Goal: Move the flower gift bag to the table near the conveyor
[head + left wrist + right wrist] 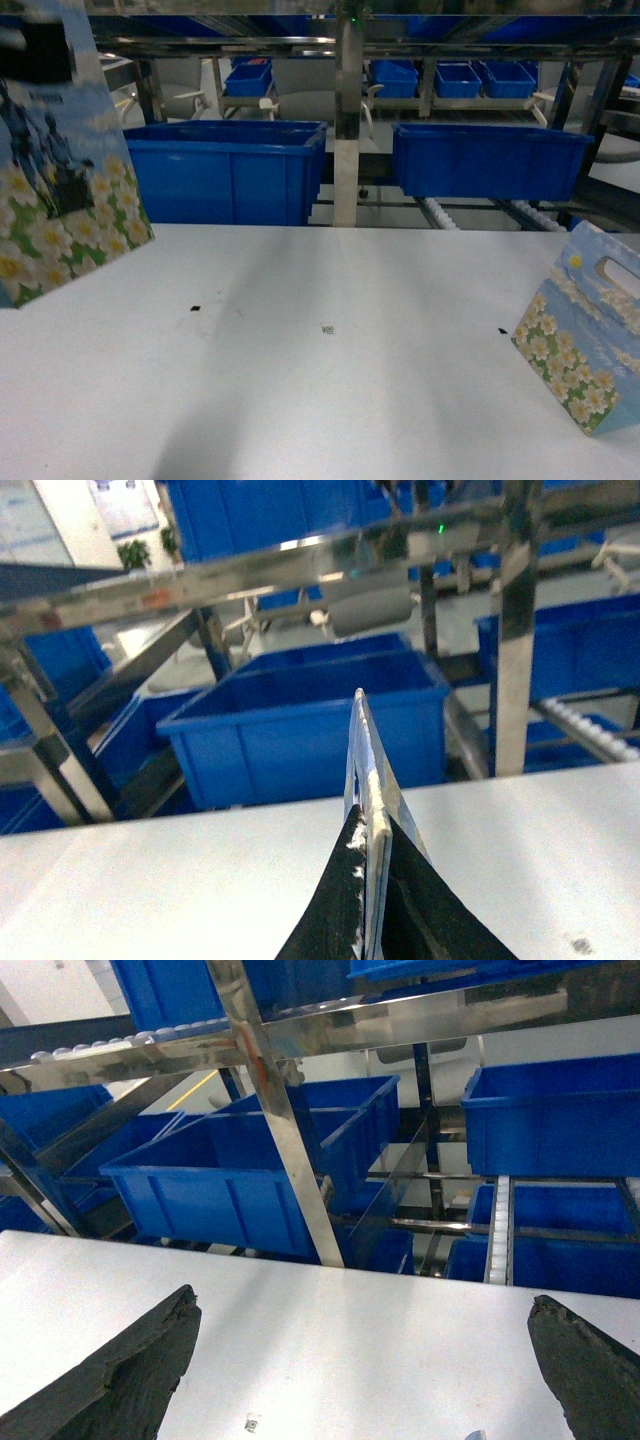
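Flower gift bag (60, 190) pinched in left hand (368, 880), above table (320, 400).

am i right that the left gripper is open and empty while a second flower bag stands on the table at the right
Not quite. The left wrist view shows the left gripper shut on the flower gift bag. The second bag does stand on the table at the right.

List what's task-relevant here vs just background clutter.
In play:
- flower gift bag, pinched edge-on in left gripper, lifted
- table
- conveyor

Bystanders:
- second flower gift bag, standing on the table's right edge
- blue bins
- right gripper, open, holding nothing
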Controlling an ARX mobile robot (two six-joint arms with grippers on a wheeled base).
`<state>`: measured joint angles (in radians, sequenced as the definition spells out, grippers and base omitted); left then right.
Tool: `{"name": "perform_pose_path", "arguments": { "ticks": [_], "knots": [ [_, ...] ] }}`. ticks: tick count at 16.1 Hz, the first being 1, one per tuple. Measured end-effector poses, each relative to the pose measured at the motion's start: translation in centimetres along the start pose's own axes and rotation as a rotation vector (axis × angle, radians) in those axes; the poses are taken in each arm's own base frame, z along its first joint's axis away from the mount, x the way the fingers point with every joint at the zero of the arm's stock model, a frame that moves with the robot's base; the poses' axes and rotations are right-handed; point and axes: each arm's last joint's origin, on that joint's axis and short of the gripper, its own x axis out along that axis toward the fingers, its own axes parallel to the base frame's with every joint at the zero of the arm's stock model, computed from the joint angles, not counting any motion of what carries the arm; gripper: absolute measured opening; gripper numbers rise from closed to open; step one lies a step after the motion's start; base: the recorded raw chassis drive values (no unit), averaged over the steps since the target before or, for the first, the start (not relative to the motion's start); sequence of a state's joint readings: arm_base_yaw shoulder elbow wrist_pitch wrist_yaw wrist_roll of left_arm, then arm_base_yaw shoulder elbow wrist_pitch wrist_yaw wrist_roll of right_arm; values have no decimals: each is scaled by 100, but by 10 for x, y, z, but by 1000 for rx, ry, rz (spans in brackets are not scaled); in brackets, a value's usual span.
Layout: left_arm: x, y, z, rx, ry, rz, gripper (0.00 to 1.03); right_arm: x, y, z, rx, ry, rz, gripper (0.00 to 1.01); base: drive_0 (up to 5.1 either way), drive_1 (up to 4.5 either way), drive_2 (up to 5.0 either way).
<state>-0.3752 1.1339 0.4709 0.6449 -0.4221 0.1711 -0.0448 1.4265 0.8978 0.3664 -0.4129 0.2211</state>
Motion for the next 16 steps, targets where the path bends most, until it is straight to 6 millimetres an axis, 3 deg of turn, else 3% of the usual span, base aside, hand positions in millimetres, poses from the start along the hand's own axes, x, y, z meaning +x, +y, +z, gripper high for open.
{"name": "perform_pose_path", "arguments": {
  "ticks": [2, 5, 8, 10, 14, 16],
  "knots": [
    [9, -2, -21, 42, 39, 51, 2, 0, 0, 0, 1, -1, -1, 98, 0, 0, 0],
    [23, 13, -39, 79, 54, 112, 2, 0, 2, 0, 4, 1, 6, 98, 0, 0, 0],
    [19, 26, -60, 92, 96, 170, 2, 1, 2, 0, 5, 0, 6, 98, 0, 0, 0],
    [19, 23, -71, 122, 127, 158, 2, 0, 2, 0, 6, 0, 5, 98, 0, 0, 0],
    [19, 5, -75, 152, 159, 105, 2, 0, 2, 0, 6, 1, 6, 98, 0, 0, 0],
    [12, 9, -59, 111, 123, 131, 2, 0, 2, 0, 6, 0, 5, 98, 0, 0, 0]
  ]
}}
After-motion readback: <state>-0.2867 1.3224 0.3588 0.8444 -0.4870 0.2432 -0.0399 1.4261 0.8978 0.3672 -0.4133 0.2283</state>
